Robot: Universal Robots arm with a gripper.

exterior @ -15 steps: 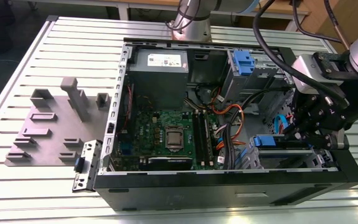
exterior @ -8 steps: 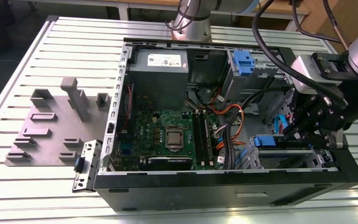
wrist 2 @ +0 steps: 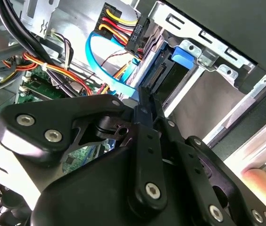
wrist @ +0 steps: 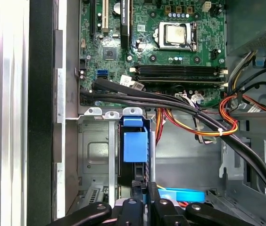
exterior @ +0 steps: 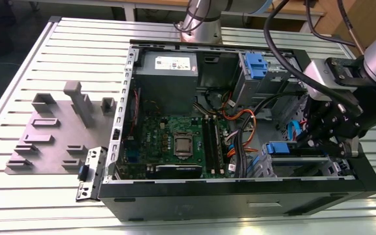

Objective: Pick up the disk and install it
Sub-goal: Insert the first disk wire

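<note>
Gripper (wrist: 139,189), fingers narrow, presses the disk (wrist: 135,146) edgewise into its bay (wrist: 95,155) at the case's five o'clock. Risk: cables (wrist: 180,110) nearby snag; misaligned rails jam.

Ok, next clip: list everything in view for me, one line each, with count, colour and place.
Computer case: one, black, open on the slatted table.
Table: one, silver-grey, under everything.
Motherboard: one, green, on the case floor.
Power supply: one, grey, at the case's far end.
Disk: one, blue-railed, standing in the lower drive bay beside the gripper.
Blue bracket: one, on the upper drive bay.
Fixture plate: one, grey, at the exterior view's left.
Gripper: one, black, at the disk's end.
</note>
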